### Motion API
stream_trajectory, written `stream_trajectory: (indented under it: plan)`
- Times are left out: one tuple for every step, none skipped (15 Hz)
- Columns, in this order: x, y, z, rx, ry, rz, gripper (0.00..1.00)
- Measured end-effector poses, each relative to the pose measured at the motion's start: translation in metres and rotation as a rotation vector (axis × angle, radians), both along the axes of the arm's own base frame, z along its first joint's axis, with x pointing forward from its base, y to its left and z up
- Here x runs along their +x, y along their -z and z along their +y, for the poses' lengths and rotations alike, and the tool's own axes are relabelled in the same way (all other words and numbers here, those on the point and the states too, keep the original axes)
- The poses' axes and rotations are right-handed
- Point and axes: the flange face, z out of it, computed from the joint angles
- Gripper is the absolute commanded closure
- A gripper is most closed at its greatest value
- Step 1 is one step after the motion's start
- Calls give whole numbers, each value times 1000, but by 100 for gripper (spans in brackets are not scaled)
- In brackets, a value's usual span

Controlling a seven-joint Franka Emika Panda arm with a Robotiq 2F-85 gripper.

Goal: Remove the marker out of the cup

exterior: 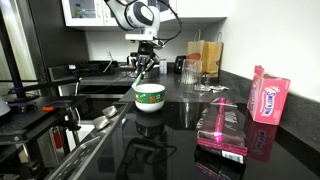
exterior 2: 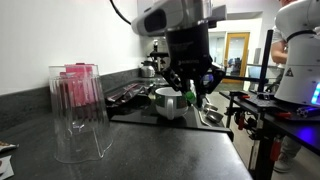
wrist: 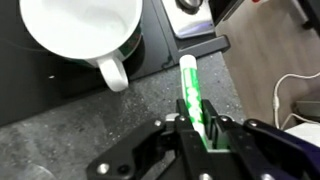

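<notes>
Item: marker (wrist: 188, 85), pale stick with a green band, pinched crosswise in the claw (wrist: 198, 128), whose two fingers press on its lower part. It is clear of the cup and hangs over the speckled grey counter (wrist: 90, 120), just beside the cup's handle. Item: cup (wrist: 80, 30), white inside and, as far as the wrist view shows, empty; its far rim is cut off at the picture's top edge. In both exterior views the claw (exterior: 147, 66) (exterior 2: 190, 86) hangs beside the green-rimmed cup (exterior: 149, 96) (exterior 2: 170, 104). Step in hand, by my reckoning: the lift-out is done and the carry-away is under way. The next move calls for a drop to the counter, then spreading the fingers. Hard to make out: the marker's lower end, hidden between the fingers. It hangs roughly a hand's breadth above the counter.
</notes>
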Motion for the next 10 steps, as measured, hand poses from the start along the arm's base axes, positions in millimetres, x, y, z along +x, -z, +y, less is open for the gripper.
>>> stream_trajectory:
  plan:
    - [-1,12,3,-14,-5,22,95]
    - [-2,23,4,-27,-10,40,95]
    - [-2,32,5,-37,-15,55,95]
    - [-1,39,4,-47,-16,69,95]
    - [-1,45,4,-58,-19,81,95]
    - [0,50,3,-69,-21,91,55]
    - [0,53,3,-77,-22,100,54]
    - [1,56,4,-78,-27,107,48]
    - [2,59,5,-77,-36,110,41]
    - [2,60,7,-74,-52,114,32]
